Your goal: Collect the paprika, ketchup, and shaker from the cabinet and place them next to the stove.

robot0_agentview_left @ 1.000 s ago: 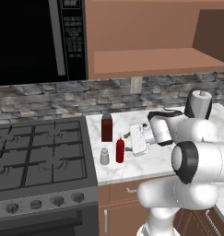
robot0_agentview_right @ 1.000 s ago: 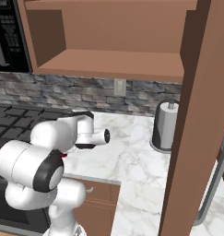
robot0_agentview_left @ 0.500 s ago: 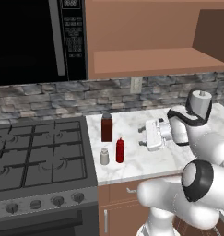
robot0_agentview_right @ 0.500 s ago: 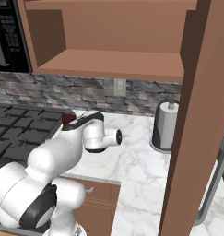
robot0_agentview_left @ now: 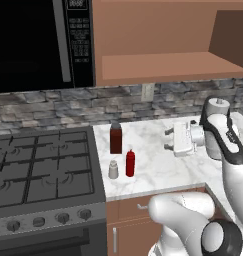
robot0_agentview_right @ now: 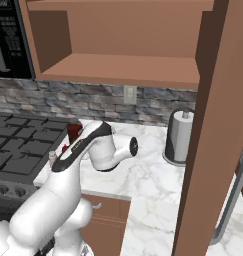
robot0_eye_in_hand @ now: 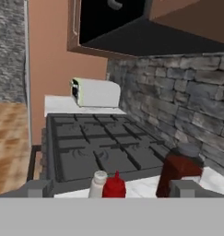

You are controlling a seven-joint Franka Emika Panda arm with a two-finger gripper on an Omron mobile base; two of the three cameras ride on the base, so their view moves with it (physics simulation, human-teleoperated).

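A: Starting at the left, what stands there?

B: The stove [robot0_agentview_left: 43, 175], and touching its right side is the worktop [robot0_agentview_left: 158, 170]. Along the worktop's left edge stand the shaker [robot0_agentview_left: 113, 169] and the ketchup [robot0_agentview_left: 130, 163] just beside it, near the front edge. The paprika [robot0_agentview_left: 116, 138] stands behind them.

A: And the hand?

B: The gripper [robot0_agentview_left: 168, 139] hangs over the worktop's right part, well apart from the three, fingers spread and holding nothing. Above is the cabinet [robot0_agentview_left: 163, 67], its shelf open.

base views flank arm, hand view faces stove [robot0_eye_in_hand: 99, 152]
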